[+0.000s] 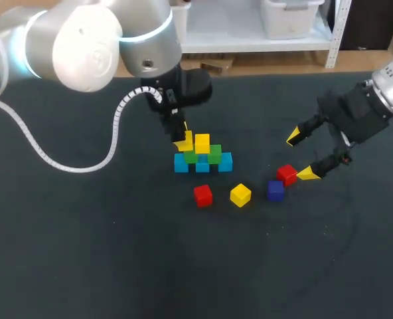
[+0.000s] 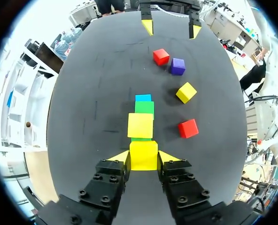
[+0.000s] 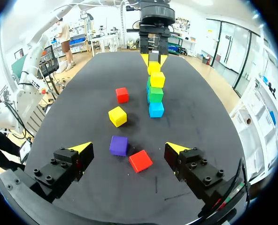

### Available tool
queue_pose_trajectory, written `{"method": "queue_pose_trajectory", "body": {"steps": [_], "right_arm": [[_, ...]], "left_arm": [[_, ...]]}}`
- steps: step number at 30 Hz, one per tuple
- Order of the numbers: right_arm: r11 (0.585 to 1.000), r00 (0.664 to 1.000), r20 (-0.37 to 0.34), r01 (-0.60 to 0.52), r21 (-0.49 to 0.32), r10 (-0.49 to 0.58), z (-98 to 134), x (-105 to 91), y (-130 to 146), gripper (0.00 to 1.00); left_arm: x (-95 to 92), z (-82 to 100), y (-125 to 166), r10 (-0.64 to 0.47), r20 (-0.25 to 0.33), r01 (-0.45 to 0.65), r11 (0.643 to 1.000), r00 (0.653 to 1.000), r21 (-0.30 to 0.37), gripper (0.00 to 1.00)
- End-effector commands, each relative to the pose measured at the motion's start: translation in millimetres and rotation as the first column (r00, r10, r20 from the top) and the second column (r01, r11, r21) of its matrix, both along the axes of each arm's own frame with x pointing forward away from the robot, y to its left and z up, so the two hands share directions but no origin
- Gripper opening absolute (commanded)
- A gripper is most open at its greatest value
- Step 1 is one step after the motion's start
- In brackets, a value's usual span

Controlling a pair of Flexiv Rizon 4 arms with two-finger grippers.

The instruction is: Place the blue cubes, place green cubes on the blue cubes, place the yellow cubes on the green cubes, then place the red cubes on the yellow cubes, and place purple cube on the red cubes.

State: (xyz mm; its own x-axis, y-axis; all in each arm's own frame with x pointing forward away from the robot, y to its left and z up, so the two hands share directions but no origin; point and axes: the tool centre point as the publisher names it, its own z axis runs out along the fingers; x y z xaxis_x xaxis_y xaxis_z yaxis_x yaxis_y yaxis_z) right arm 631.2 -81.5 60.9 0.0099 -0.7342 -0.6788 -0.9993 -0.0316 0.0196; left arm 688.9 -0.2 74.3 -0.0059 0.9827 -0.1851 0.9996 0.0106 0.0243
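Observation:
Three blue cubes [image 1: 202, 165] stand in a row with two green cubes [image 1: 214, 155] on top. One yellow cube [image 1: 202, 143] rests on the greens. My left gripper [image 1: 182, 142] is shut on a second yellow cube [image 2: 143, 155], held over the left green cube beside the placed yellow cube [image 2: 140, 125]; whether it touches the green is unclear. A red cube [image 1: 202, 195], a yellow cube [image 1: 240, 195], a purple cube [image 1: 275, 190] and another red cube [image 1: 287, 174] lie loose in front. My right gripper [image 1: 301, 155] stands open just right of that red cube [image 3: 140, 161] and the purple cube [image 3: 119, 145].
The dark table top [image 1: 117, 252] stretches bare to the front and left of the stack. The left arm's white cable [image 1: 70, 163] hangs over the table's left part.

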Motion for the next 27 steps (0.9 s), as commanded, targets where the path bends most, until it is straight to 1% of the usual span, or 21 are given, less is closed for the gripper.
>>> {"method": "queue_pose_trajectory", "body": {"steps": [1,27], "right_arm": [[1.000,1.000,0.000,-0.001,0.002,0.001,-0.7,0.8,0.2,1.00],[1.000,1.000,0.000,-0.001,0.002,0.001,-0.7,0.8,0.2,1.00]], "left_arm": [[3.8,0.1,-0.3,-0.003,-0.009,0.003,1.000,1.000,0.006,0.00],[3.7,-6.0,-3.0,-0.016,-0.024,0.016,1.000,1.000,0.004,0.00]]}}
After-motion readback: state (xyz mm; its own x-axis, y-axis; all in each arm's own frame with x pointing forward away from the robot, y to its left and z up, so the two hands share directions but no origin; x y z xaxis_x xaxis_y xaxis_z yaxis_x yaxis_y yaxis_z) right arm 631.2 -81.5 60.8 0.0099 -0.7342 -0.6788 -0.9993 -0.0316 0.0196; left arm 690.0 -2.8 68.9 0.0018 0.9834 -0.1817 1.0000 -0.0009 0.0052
